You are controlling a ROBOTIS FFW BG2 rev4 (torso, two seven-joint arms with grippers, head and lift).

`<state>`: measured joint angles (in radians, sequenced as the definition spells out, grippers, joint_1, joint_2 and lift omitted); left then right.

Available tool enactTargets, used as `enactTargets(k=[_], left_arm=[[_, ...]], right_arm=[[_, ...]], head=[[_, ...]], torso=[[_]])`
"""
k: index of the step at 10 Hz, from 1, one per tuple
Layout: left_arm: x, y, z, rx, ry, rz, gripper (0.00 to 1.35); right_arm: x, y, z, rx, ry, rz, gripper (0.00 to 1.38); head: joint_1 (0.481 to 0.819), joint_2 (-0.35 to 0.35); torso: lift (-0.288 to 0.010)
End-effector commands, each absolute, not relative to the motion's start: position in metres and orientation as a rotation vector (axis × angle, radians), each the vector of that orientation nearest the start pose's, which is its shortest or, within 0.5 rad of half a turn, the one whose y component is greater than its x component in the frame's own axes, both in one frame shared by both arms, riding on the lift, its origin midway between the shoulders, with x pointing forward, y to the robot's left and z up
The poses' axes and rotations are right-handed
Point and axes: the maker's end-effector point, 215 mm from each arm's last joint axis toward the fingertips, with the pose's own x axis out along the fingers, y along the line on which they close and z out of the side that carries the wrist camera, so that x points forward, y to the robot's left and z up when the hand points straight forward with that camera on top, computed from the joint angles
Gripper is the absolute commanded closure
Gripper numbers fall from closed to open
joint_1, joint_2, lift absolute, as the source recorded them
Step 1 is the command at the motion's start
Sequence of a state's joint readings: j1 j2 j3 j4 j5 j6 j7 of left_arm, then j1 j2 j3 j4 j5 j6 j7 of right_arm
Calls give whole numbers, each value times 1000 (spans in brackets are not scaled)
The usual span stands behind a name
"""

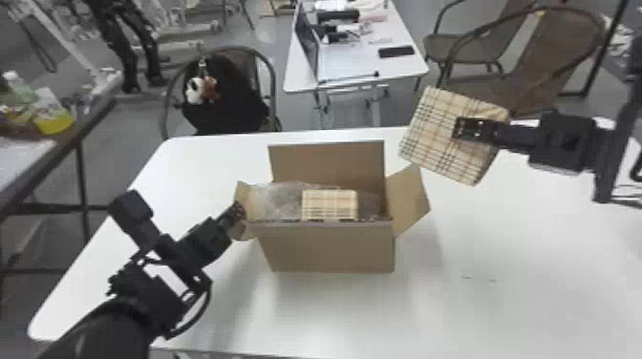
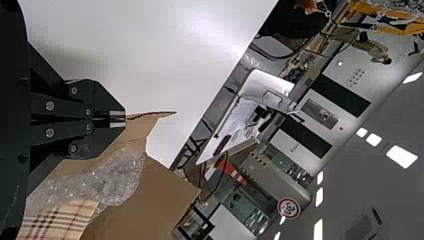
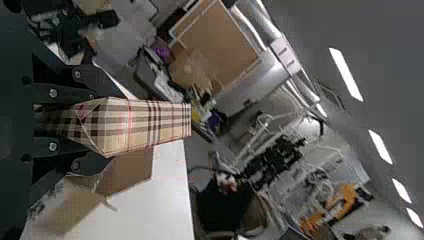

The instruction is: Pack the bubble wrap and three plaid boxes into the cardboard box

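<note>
From the table's [image 1: 501, 324] near left corner, the left arm is being extended in the head view toward its middle, where the cardboard box [image 1: 329, 248] is being supported. At that box's left edge, the left flap [image 2: 142, 129] is being pinched by the left gripper [image 1: 239, 207], its fingertips pressed nearly together. Inside the cardboard box, a plaid box [image 1: 329, 205] is being held just behind the near wall, right of the left gripper and apart from it, with bubble wrap [image 1: 279, 203] being seen on both sides. The right flap [image 1: 408, 203] is being angled outward.

Farther off, another plaid box [image 1: 432, 129] is being gripped in the air, tilted, by the right gripper [image 1: 457, 128]. It is being clamped between the two fingers, one laid across its broad face, right of the cardboard box and toward the table's far edge. Beyond that edge, a chair [image 1: 273, 81] is being draped by something black, and a second table [image 1: 344, 71] is being covered with assorted items.
</note>
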<state>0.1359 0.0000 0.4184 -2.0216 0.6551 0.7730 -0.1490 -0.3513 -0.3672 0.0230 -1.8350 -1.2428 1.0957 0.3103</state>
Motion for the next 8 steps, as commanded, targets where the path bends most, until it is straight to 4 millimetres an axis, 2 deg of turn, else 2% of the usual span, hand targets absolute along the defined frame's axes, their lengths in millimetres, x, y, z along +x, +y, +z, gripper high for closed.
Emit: enactTargets(k=[1,3,6,7,8], left_arm=[[526,298,-336,-610,277,-95,1216],[531,289,-333,-610,277,-111,1216],[535,283,-332,-609,278,-117,1216],[535,282,-332,-609,279,-117,1216],[534,284,-332,-612,277,-114,1216]], right_arm=[[526,-19,-181,691,554,1172,1296],[545,23,-199,766,598,1326,1294],[537,59,-256,859,741,1443,1279],[537,63,-270,842,762,1437,815],[539,63,-266,830,734,1446,202]], head=[[641,243],[624,293],[627,323],[641,334],[655,340]], torso=[[-174],[-174],[-174],[-174],[-174]])
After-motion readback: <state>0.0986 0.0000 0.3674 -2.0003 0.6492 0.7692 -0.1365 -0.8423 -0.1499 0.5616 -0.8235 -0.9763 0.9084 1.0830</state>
